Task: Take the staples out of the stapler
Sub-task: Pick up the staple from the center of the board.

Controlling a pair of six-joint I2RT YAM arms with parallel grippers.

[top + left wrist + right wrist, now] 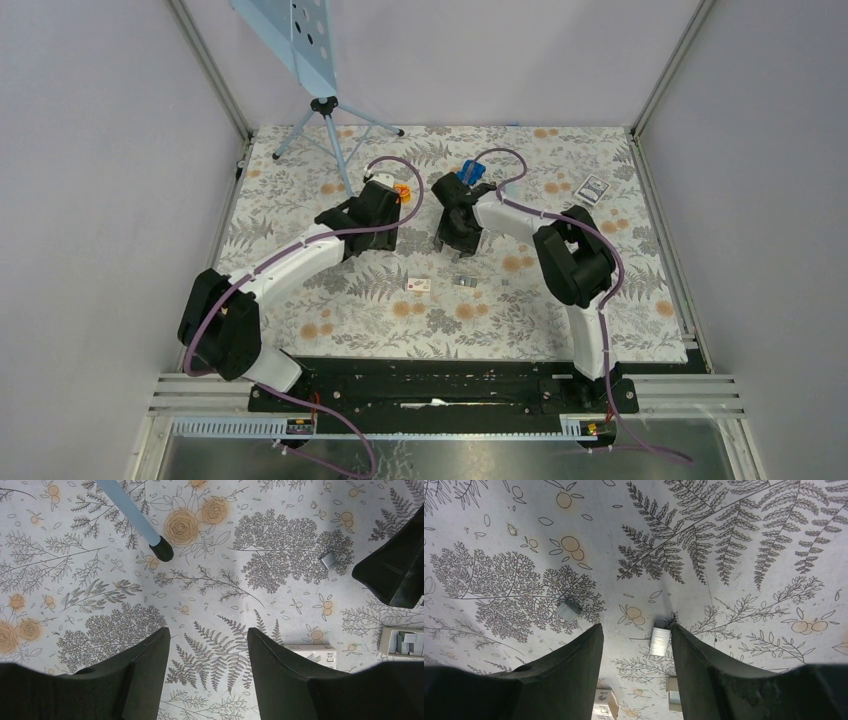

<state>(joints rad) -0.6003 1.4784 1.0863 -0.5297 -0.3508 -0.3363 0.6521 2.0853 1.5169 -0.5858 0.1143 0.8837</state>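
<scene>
Two short silvery strips of staples lie on the flowered cloth. One strip (660, 641) sits between my right gripper's (636, 627) open fingers, close beside the right-hand finger (704, 665) and below it. The other strip (568, 609) lies further off to the left and shows in the left wrist view as well (328, 560). The blue stapler (470, 175) lies behind my right gripper (460, 238), partly hidden by the arm. My left gripper (207, 630) hangs open over bare cloth, with nothing between its fingers, left of the right one (372, 215).
A small white box (420, 285) lies in front of the grippers, with a small open tray (462, 280) to its right. A tripod's foot (162, 552) stands near the left gripper. A white card (593, 188) lies at the back right.
</scene>
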